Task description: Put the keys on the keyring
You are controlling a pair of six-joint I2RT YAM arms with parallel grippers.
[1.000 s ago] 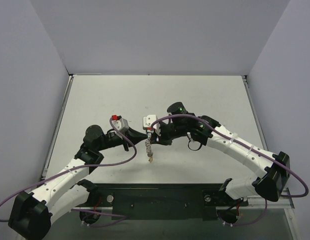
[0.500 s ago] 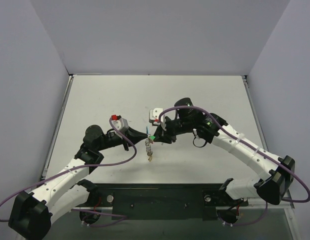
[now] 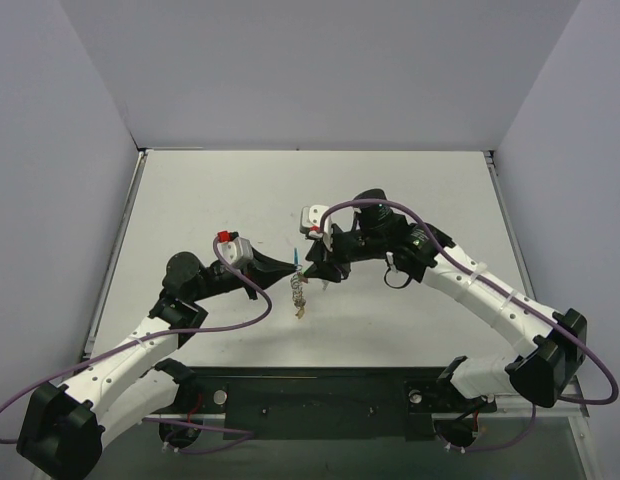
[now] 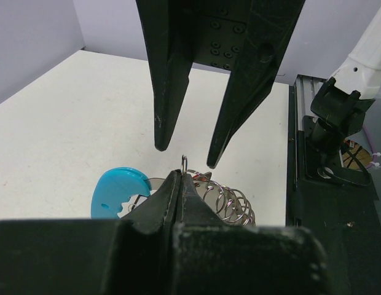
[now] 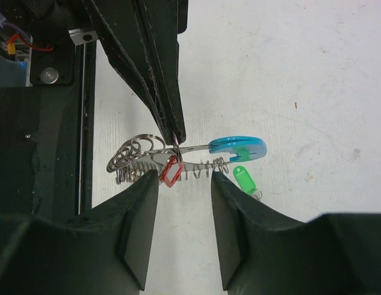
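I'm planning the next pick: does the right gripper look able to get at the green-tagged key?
Probably yes: the green-tagged key is uncovered, just beside the open right gripper; the keyring, the blue-headed key and the left gripper's fingertips lie close by.

The table [image 3: 410, 190] was flat, matte and off-white, with metal strips along its left and right edges and a black rail [image 3: 320, 395] across the near edge. Faint specks marked the surface. The keyring [image 3: 298, 295] hung over the centre; contact of its lower end with the surface could not be determined.
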